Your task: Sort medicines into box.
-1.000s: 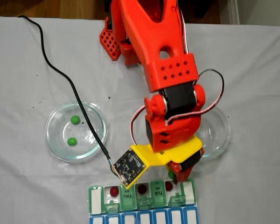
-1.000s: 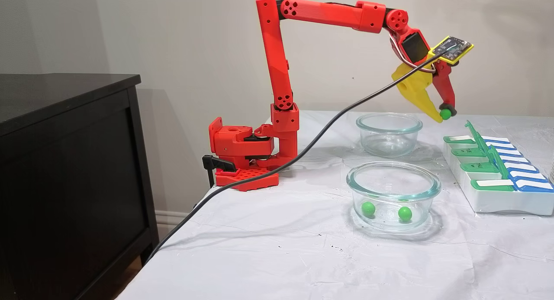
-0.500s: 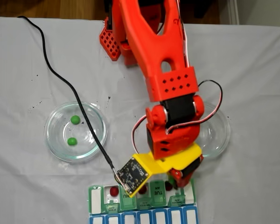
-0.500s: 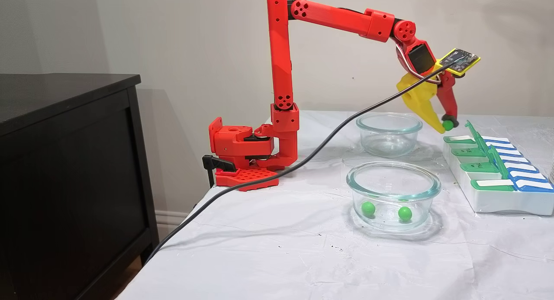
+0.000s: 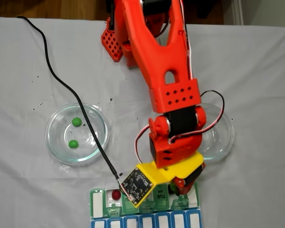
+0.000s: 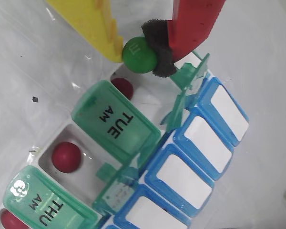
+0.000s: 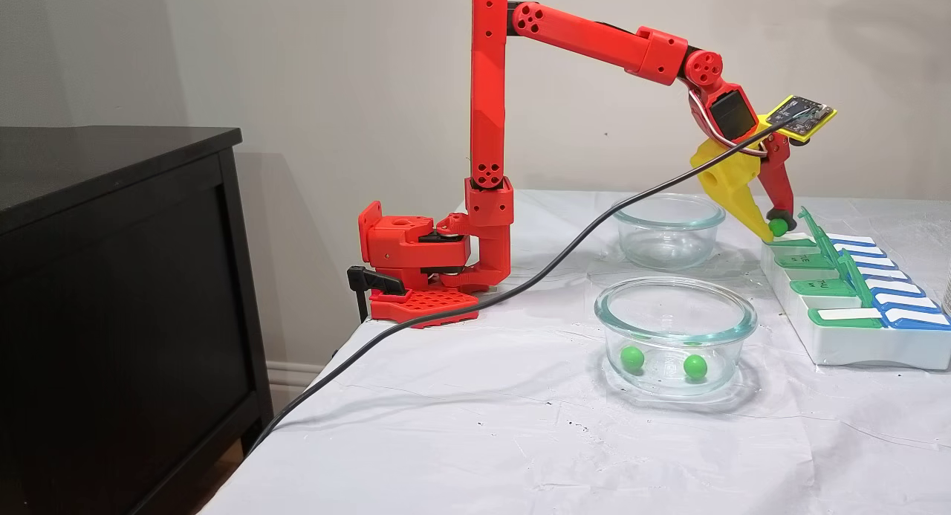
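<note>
Your table [image 7: 461, 441], under its white cloth, runs past the frame edges in both fixed views, and the black cabinet [image 7: 111, 277] beside it is cut off at the left and bottom. Your red arm [image 5: 166, 71] hides much of the box from above: its yellow camera mount [image 5: 145, 183] covers the middle lids. The box [image 7: 854, 348] itself is clipped at the bottom edge of a fixed view [image 5: 99, 205] and at the right of the side one.

Two glass dishes sit on the arm-base side of the box. The near dish [image 7: 672, 311] has two green pills [image 7: 632, 358]; the far dish [image 7: 669, 212] is partly behind the arm from above, and it is empty.

Your gripper [image 6: 138, 52] is clamped on one green pill [image 6: 139, 55], pinched between the yellow finger and the red finger's black pad, right over the box's end compartments. The pill has a printed "m", turned on its side.

Lids readable in the wrist view: "TUE AM" [image 6: 115, 121] and "THU AM" [image 6: 45, 205], both translucent green, the THU one cut at the bottom. The other green lid tabs carry print too small to read. The blue-lidded row [image 6: 200, 152] has blank white panels.

Red pills in the box: one between the TUE and THU lids [image 6: 66, 156], one half hidden behind the TUE lid [image 6: 124, 87], one sliver at the frame's bottom-left corner [image 6: 9, 221].
</note>
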